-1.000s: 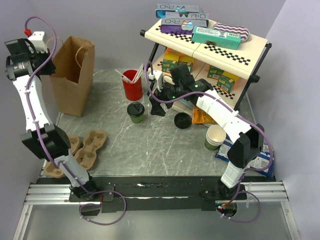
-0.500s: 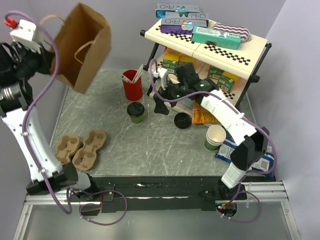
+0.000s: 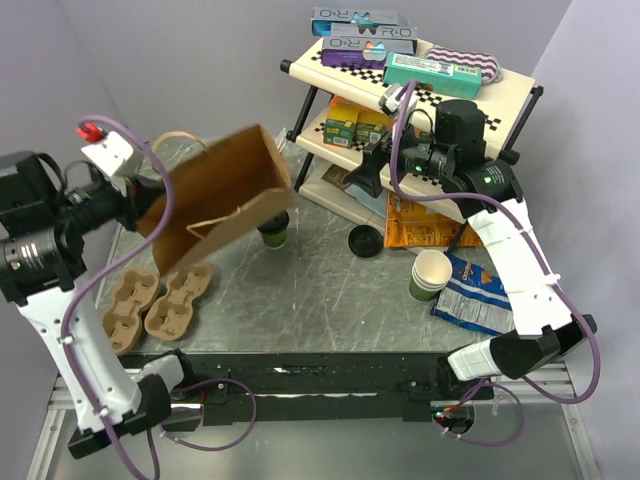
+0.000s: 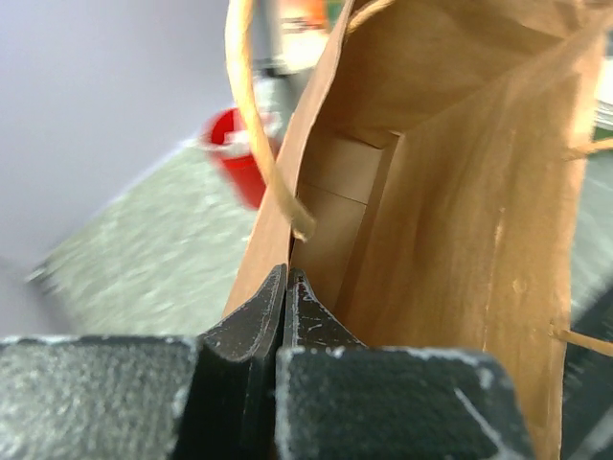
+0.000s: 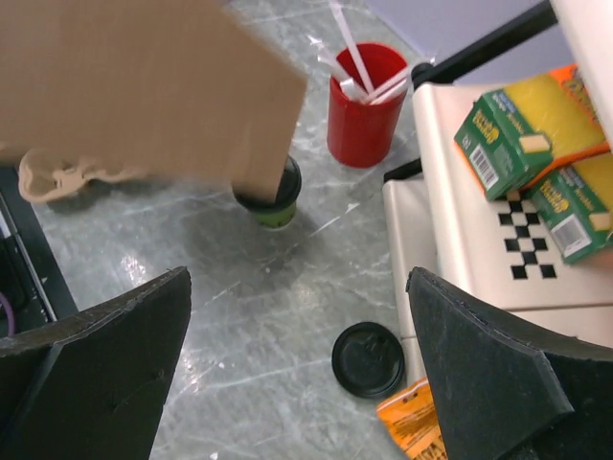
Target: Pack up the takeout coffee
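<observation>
The takeout coffee (image 3: 273, 236) is a dark green cup with a black lid standing mid-table; it also shows in the right wrist view (image 5: 272, 199). A brown paper bag (image 3: 222, 198) hangs in the air, tipped on its side, and covers most of the cup's top. My left gripper (image 3: 140, 203) is shut on the bag's rim (image 4: 316, 206), with the jaws pressed together on the paper (image 4: 287, 287). My right gripper (image 3: 367, 177) is open and empty, raised well above the table and to the right of the cup, with fingers wide apart (image 5: 299, 287).
A red cup with sticks (image 5: 367, 103) stands behind the coffee. A loose black lid (image 3: 365, 242) lies by the shelf rack (image 3: 470, 110). A stack of green cups (image 3: 430, 274) and snack bags (image 3: 478, 300) are at the right. Pulp cup carriers (image 3: 165, 300) lie front left.
My left arm lifted the bag off the back-left of the table and swung it right, tipping it over the coffee. My right gripper rose and drew back to the right.
</observation>
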